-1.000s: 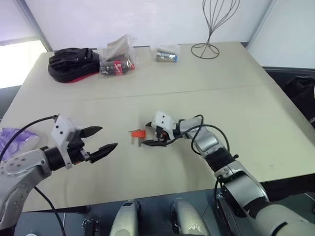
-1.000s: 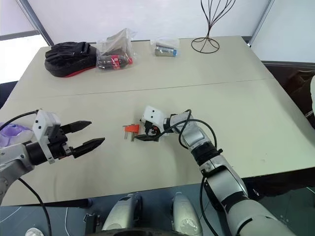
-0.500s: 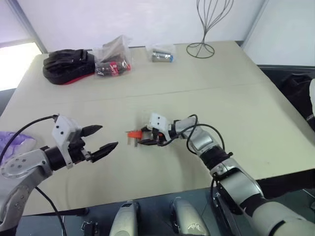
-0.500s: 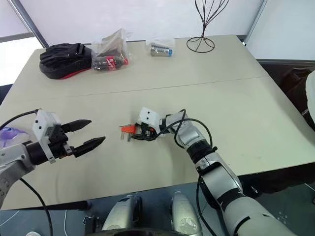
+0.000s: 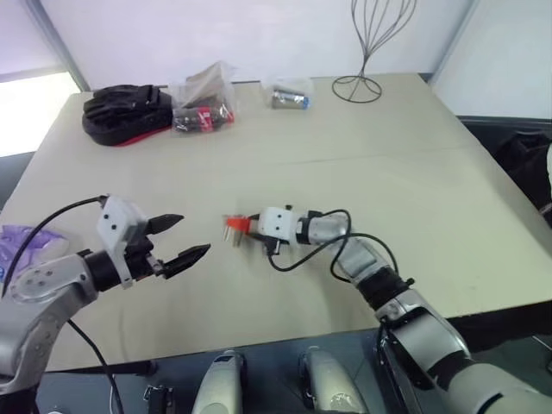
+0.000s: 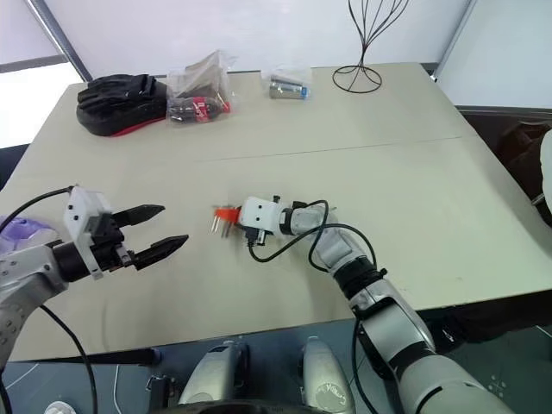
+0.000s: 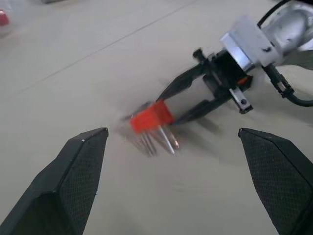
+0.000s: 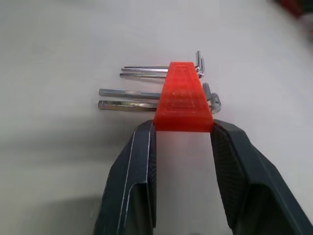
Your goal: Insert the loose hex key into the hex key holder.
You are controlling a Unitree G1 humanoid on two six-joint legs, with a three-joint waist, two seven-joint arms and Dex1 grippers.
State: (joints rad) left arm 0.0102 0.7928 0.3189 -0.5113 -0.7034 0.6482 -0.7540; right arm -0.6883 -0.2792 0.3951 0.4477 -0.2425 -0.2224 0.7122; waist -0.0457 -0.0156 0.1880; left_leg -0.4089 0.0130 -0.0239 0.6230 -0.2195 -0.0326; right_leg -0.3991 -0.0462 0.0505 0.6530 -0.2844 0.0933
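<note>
Broad beige table (image 5: 414, 172) before pale walls (image 5: 216, 34), bright window (image 5: 26, 112) at left

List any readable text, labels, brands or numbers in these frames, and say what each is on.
None can be read.
Red-and-black packet in clear wrap: print there, too small to read.
Wrapped silver can: blue mark, unreadable.
Hex key holder: raised moulded marks on the red face, too blurred to read.
Black pad, wire stand, purple bag: no text.
</note>
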